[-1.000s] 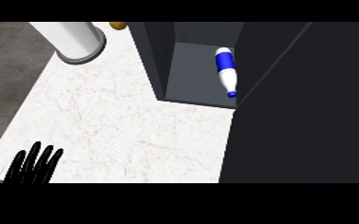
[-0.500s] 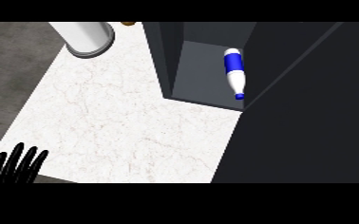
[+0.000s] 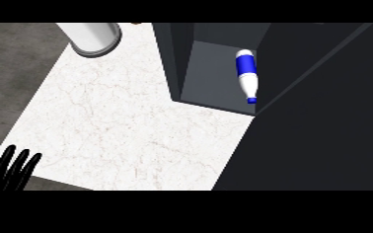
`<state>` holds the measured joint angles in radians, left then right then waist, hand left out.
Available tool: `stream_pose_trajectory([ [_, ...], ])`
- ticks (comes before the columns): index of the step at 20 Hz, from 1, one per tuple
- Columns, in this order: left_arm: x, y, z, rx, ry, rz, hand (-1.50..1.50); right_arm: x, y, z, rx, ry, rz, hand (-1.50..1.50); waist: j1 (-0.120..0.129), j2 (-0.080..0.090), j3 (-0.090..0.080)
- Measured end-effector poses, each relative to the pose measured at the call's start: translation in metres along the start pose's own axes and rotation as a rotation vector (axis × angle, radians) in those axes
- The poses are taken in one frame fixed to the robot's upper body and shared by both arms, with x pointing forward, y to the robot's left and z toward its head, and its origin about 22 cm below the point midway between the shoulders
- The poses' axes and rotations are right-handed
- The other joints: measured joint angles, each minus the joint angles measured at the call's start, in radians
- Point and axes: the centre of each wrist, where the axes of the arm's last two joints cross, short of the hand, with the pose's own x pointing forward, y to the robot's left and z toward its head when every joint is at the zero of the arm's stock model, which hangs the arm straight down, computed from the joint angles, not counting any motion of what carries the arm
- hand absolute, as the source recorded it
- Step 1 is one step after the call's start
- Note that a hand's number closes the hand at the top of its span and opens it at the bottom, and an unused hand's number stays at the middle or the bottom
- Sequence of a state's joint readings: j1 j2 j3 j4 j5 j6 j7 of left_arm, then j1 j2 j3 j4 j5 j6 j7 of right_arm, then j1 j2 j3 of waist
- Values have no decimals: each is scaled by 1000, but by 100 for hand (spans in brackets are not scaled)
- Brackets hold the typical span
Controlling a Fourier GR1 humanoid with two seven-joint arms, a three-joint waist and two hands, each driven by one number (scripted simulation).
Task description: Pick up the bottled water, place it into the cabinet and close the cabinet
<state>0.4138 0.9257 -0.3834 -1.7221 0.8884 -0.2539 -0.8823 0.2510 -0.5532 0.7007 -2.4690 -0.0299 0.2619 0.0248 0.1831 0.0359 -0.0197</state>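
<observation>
Across the middle of the head view lay the white, faintly veined marble bench (image 3: 131,123), its top bare over most of its width. Beyond its left edge ran a strip of dark grey speckled floor (image 3: 25,74), which also showed below the bench's near left corner. At the bench's far left corner stood a white cylindrical canister with a grey rim (image 3: 91,38), upright and cut off by the top of the view. Just past it, at the far edge, a small brown object (image 3: 137,23) peeked in, too little of it visible to tell what it was.

Along the right side of the bench stood the dark grey cabinet (image 3: 182,59). Its interior was open to view, with a lighter grey floor panel inside. On that floor lay the blue and white plastic water bottle with a blue cap (image 3: 247,76), on its side, cap pointing toward the near edge, close against the cabinet's right inner wall. A large, nearly black cabinet door panel (image 3: 313,128) filled the right part of the view, from the upper right corner down to the lower edge, and hid the right half of the bench. The bottle's cap sat just beside the edge of this panel.

At the near left corner of the bench showed the black left hand (image 3: 16,168), its fingers (image 3: 22,160) slightly curved and spread, pointing up, holding nothing, well apart from the cabinet. The right hand showed nowhere.
</observation>
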Motion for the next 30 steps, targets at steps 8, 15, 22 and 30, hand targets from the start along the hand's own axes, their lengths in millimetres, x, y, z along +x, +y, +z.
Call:
stream_pose_trajectory([
  [8,9,8,-5,-3,-5,-14,-150,-14,-1,-14,-36,22,-146,150,16,11,1],
  [15,15,12,-10,-7,-16,-13,-150,-38,-13,-34,-2,48,-302,150,23,17,8],
  [22,18,17,-4,22,-1,-13,-150,-71,-67,-63,-212,109,-302,150,1,3,12],
  [30,22,23,2,44,15,0,-150,-92,-133,-138,-461,186,-275,150,-33,-8,16],
])
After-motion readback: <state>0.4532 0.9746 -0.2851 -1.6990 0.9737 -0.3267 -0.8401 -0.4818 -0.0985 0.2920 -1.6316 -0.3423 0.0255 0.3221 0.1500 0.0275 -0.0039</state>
